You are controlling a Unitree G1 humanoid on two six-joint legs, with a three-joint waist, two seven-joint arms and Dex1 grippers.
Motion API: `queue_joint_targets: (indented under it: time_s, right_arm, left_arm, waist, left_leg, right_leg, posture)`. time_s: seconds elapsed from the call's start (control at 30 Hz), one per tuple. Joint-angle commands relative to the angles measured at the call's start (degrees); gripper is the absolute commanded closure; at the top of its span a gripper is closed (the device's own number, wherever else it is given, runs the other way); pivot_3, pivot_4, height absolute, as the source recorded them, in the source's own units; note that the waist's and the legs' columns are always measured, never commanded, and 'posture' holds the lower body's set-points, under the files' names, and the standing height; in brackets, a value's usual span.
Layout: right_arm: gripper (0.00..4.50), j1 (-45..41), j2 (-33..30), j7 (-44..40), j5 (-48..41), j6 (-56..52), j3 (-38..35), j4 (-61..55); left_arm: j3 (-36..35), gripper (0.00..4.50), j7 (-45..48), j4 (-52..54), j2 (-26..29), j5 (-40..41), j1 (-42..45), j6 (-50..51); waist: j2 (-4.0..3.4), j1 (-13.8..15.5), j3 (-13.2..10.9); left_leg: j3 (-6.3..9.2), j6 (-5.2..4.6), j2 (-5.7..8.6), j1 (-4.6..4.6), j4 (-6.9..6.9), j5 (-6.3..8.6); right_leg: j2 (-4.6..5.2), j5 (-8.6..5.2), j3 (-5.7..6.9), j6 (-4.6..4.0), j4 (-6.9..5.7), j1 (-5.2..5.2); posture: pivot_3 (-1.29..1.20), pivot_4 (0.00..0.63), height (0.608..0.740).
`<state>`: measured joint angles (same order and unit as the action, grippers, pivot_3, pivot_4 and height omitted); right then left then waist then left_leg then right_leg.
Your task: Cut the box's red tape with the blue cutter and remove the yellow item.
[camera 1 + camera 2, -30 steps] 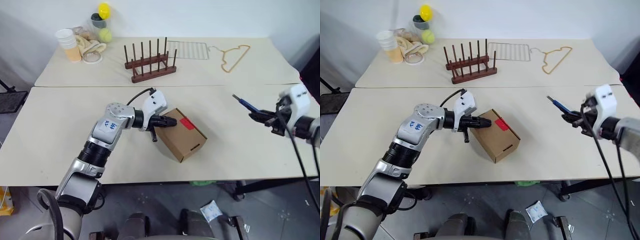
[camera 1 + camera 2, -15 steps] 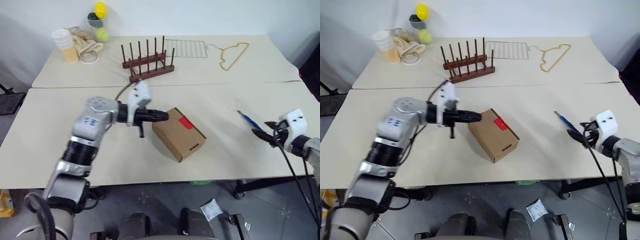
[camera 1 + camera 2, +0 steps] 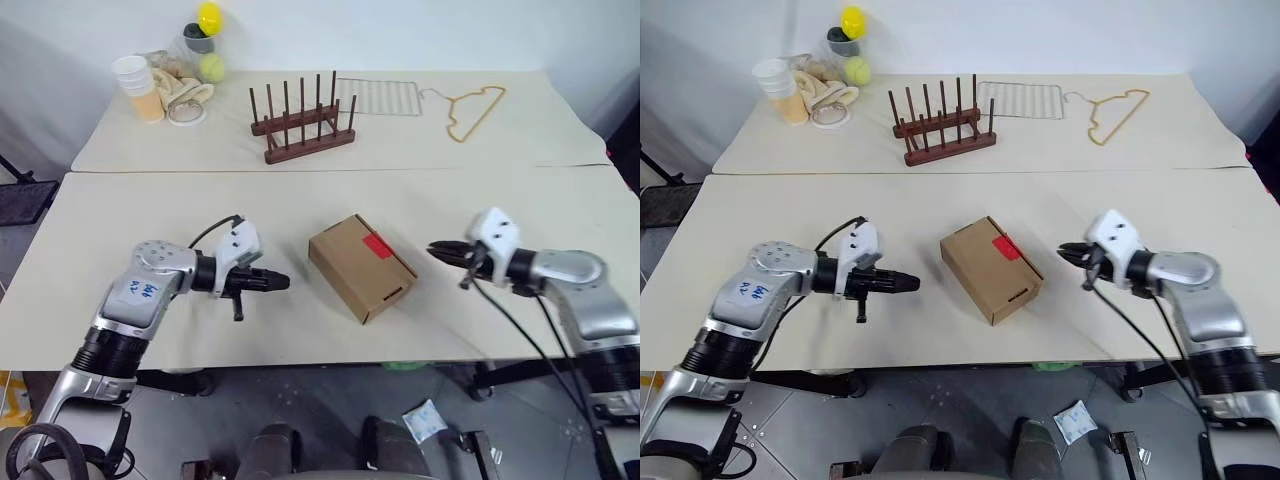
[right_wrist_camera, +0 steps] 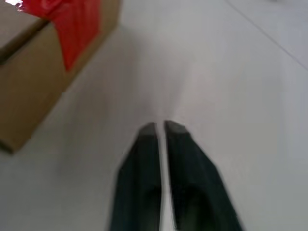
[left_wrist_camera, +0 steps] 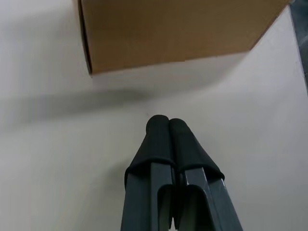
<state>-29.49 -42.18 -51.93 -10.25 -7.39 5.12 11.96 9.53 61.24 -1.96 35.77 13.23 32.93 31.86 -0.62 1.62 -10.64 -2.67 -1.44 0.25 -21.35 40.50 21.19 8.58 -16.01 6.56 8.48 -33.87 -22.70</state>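
Cardboard box (image 3: 361,265) mid-table — closed grippers apart either side.

Brown box (image 3: 359,266) closed, flat on table, red tape (image 3: 377,246) across top.

We see silver-grey arms with black joint rings, white wrist housings, black cables, a blue-marked label on the left arm, and black two-fingered pincers (image 3: 282,283).

Brown box (image 3: 354,268), red tape (image 3: 377,246), black pincers.
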Motion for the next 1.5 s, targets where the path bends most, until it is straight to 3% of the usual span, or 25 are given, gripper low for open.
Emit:
queue_joint_targets:
  time_s: [0.03, 0.13, 0.33, 0.53, 1.0, 1.17, 1.27, 1.33, 1.4, 1.5]
  right_arm:
    - [4.47, -1.31, 2.18, -1.12, 1.42, 1.67, 1.73, -0.14]
    - [4.47, 0.51, 2.96, -6.86, -2.89, -4.01, 3.28, -7.31]
    - [4.47, 2.25, 1.69, -8.72, -3.49, -12.73, 4.59, -16.05]
    - [4.47, 3.26, 1.54, -5.8, -1.49, -17.52, 4.2, -19.77]
    - [4.47, 1.29, 3.44, -2.25, 0.41, -15.42, 3.93, -16.12]
    - [4.47, 2.51, -2.1, -3.9, -1.51, -18.74, -0.77, -18.76]
    - [3.87, 2.68, -6.85, -4.67, -7.51, -31.56, -6.85, -22.14]
    - [3.25, 1.62, -8.76, -3.8, -11.12, -41.55, -9.33, -24.09]
    - [2.56, -0.28, -11.83, -3.58, -15.12, -54.76, -9.65, -27.15]
    - [1.58, -3.74, -11.24, -1.35, -20.3, -67.98, -11.59, -29.51]
  left_arm:
    - [0.9, 4.5, -4.6, 1.66, -3.51, -0.85, 1.79, 1.37]
    - [1.4, 4.5, -8.59, -0.22, -7.41, -1.63, 3.58, 2.73]
    - [2.4, 4.5, -10.61, -1.84, -9.5, -2.26, 5.6, 4.46]
    - [2.84, 4.5, -8.69, -0.54, -8.38, -1.53, 5.29, 5.02]
    - [4.39, 4.5, -5.28, 2.25, -8.51, -0.5, 4.8, 5.81]
    - [2.31, 4.5, -1.67, 1.37, -2.86, -0.9, 6.7, 2.39]
    - [1.14, 4.5, 3.46, -0.74, 0.36, 1.0, 9.64, 0.11]
    - [0.77, 4.5, 6.78, -1.2, 0.84, 2.64, 11.23, -1.18]
    - [0.37, 4.5, 8.97, -0.81, -1.18, 5.15, 13.44, -1.76]
    - [0.79, 4.5, 8.82, -0.89, -4.5, 6.03, 15.42, -1.92]
  waist:
    - [0.0, -0.05, 0.0]
    - [0.0, -0.23, 0.0]
    - [0.0, -0.37, 0.0]
    - [0.0, -0.24, 0.0]
    - [0.0, -0.29, 0.0]
    - [0.0, -0.26, 0.0]
    - [0.0, -0.07, 0.0]
    - [0.0, -0.06, 0.0]
    - [0.0, -0.1, 0.0]
    - [0.0, -0.17, 0.0]
  left_leg:
    - [0.0, 0.0, 0.0, 0.0, 0.0, 0.0]
    - [0.06, 0.0, -0.02, 0.0, 0.0, 0.0]
    - [0.0, 0.01, -0.03, 0.05, 0.01, 0.0]
    - [-0.01, 0.01, -0.02, 0.07, 0.03, 0.0]
    - [-0.01, 0.01, -0.02, 0.06, 0.06, 0.0]
    - [-0.02, 0.01, -0.02, 0.05, 0.05, 0.0]
    - [0.01, 0.01, -0.02, 0.02, 0.07, 0.0]
    - [0.02, 0.01, -0.02, 0.01, 0.09, 0.0]
    - [0.02, 0.01, -0.04, 0.02, 0.09, 0.0]
    - [0.03, 0.01, -0.05, 0.02, 0.1, 0.0]
  right_leg:
    - [0.0, 0.0, 0.01, 0.0, 0.0, 0.0]
    - [-0.02, 0.0, 0.1, 0.0, -0.02, 0.02]
    - [-0.04, 0.0, 0.07, 0.0, -0.06, 0.02]
    - [-0.03, 0.0, 0.04, 0.0, -0.1, 0.02]
    - [-0.03, 0.0, 0.04, 0.0, -0.09, 0.03]
    - [-0.03, 0.0, 0.03, 0.0, -0.09, 0.01]
    - [-0.02, 0.0, 0.05, 0.0, -0.08, 0.01]
    - [-0.02, 0.0, 0.06, 0.0, -0.07, 0.02]
    - [-0.03, 0.0, 0.07, 0.0, -0.09, 0.03]
    - [-0.02, 0.0, 0.06, -0.01, -0.09, 0.04]
  posture:
    - [0.0, 0.15, 0.74]
    - [0.0, 0.15, 0.74]
    - [0.0, 0.15, 0.74]
    - [0.0, 0.15, 0.74]
    - [0.0, 0.15, 0.74]
    - [0.0, 0.15, 0.74]
    - [0.0, 0.15, 0.74]
    - [0.0, 0.15, 0.74]
    - [0.0, 0.15, 0.74]
    - [0.0, 0.15, 0.74]
